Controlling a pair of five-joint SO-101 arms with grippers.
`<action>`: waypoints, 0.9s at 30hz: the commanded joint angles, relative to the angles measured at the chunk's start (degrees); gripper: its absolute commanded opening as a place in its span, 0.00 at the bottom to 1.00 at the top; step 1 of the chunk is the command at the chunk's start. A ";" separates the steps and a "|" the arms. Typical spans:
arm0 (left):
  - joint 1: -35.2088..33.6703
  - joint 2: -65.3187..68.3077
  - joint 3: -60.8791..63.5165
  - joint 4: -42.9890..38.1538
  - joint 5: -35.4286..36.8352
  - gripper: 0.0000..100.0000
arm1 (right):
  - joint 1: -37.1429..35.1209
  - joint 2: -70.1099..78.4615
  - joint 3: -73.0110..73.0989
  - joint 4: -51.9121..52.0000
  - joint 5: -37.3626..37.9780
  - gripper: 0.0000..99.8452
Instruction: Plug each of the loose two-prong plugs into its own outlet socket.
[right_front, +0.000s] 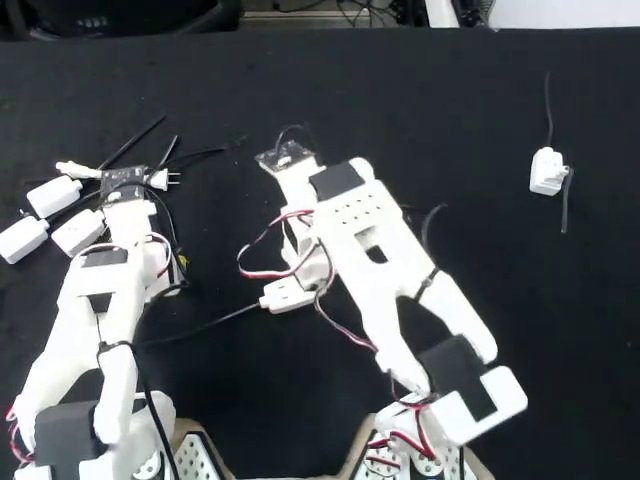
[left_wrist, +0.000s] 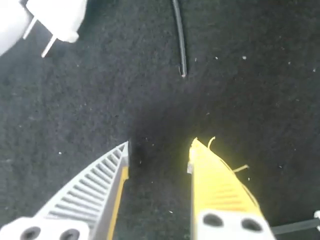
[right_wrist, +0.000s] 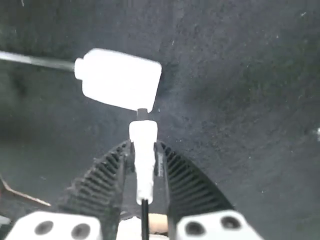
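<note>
Seeing black table (right_front: 480, 90) under both arms. My right arm (right_front: 390, 260) sits mid-table, right gripper (right_wrist: 143, 146) pinching white plug (right_wrist: 143, 170), its tip above white outlet socket (right_wrist: 119, 79). My left gripper (left_wrist: 157, 149) hangs spread over bare cloth, near three sockets (right_front: 55, 196) clustered at table's left. Lone socket (right_front: 546, 171) lies well apart at right. Loose two-prong plug (left_wrist: 56, 19) lies beyond left fingers. Black cable end (left_wrist: 179, 40) close by.
</note>
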 joint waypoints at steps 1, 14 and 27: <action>0.92 -0.62 -0.48 -0.79 2.20 0.20 | -0.79 1.01 -6.29 2.55 -3.08 0.01; 1.01 -0.62 -0.92 1.76 2.37 0.20 | -2.99 14.37 -18.59 9.05 -3.60 0.01; 1.01 -0.62 -1.01 2.02 2.37 0.20 | -0.79 17.45 -20.26 8.97 -4.75 0.01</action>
